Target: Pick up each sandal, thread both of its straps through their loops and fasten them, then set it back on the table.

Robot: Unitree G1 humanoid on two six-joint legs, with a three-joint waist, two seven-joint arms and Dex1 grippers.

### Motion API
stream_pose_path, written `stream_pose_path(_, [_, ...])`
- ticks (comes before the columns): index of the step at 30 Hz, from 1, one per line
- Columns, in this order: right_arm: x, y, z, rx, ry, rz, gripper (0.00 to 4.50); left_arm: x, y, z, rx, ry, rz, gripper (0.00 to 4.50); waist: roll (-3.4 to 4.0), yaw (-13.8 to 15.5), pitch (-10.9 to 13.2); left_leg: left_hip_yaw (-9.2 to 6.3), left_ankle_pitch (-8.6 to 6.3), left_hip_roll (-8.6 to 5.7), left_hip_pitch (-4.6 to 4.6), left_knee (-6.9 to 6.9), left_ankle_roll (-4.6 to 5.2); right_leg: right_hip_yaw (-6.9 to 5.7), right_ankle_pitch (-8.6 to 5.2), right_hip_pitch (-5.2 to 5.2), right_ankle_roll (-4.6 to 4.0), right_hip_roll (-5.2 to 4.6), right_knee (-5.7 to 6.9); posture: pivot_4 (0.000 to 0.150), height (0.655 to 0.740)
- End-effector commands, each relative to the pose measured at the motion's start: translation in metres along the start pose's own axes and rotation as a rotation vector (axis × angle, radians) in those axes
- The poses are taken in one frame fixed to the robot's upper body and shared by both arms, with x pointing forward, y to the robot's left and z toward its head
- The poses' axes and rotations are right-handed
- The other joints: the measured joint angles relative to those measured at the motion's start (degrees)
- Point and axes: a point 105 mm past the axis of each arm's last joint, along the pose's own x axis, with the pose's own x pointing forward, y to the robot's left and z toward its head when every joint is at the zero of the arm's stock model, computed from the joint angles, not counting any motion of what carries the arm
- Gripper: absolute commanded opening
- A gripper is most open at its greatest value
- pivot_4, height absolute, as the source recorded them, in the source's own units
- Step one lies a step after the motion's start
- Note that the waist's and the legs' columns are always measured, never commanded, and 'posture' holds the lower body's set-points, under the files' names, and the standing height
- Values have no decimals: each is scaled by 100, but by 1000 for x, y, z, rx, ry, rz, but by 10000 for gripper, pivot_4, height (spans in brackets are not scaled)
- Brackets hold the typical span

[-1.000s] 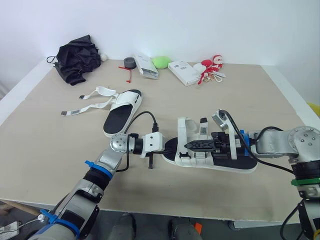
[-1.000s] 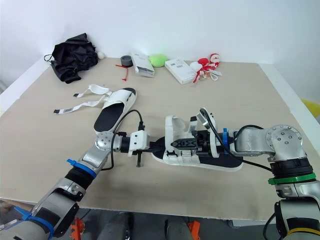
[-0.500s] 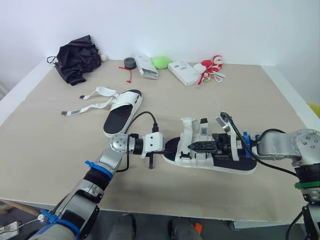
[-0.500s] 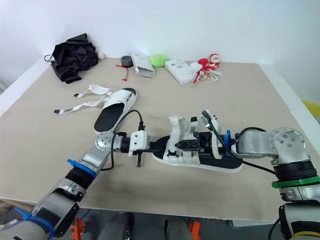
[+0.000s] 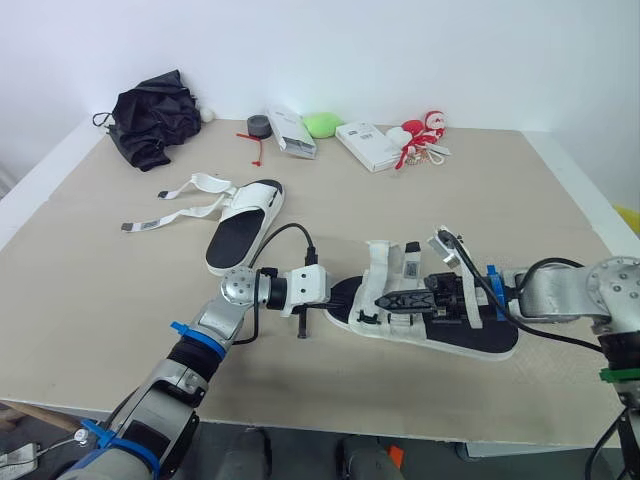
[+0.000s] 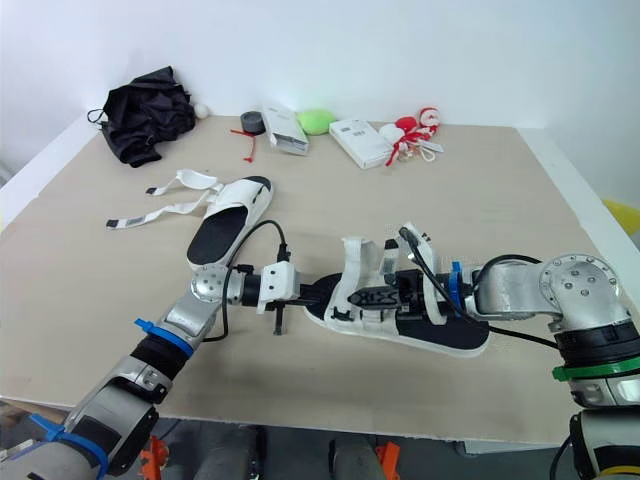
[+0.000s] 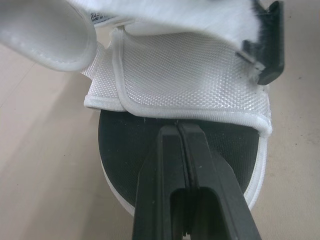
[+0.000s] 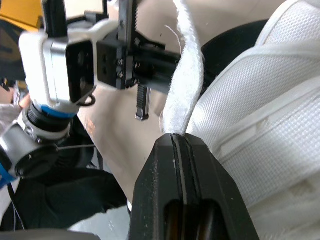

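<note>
Right fingers (image 8: 160, 170), pinching the strap (image 8: 186, 75), have drawn it lower over the sandal (image 5: 480, 338) — left fingers (image 7: 167, 160), pressed together, steady its toe — fastening looks close

table (image 5: 100, 290), light wood. centre right: near sandal (image 5: 470, 335), black sole, white strap (image 5: 380, 262) upright; my left gripper (image 5: 345, 297) at its toe, my right gripper (image 5: 382, 300) by that strap. centre left: second sandal (image 5: 240, 228), straps lying loose. upper left: black cloth (image 5: 155, 115). top centre: white box (image 5: 368, 145), red-and-white toy (image 5: 420, 130).
</note>
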Motion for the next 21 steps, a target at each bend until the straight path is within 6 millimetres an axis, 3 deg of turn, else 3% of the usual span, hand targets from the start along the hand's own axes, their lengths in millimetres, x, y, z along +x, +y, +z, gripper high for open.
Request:
stream_pose_path(1, [7,-3,-22,-39,114,-39,715,3,-26,-28,-83,91,-87,0,-1,0,-1,0,0,0,0,0,0,0,0,0,0,0,0,1500,7380])
stream_pose_path(10, [11,-12,-15,-106,133,-108,715,3,-26,-28,-82,93,-87,0,-9,-1,-21,1,-1,5,5,0,1,0,-2,1,-3,4,0,1500,7380])
stream_pose_path(21, [7,-5,-12,-232,179,-89,715,2,-26,-28,-84,96,-89,0,-18,-1,-40,0,-2,8,6,-5,2,-2,-7,0,-10,5,0,1500,7380])
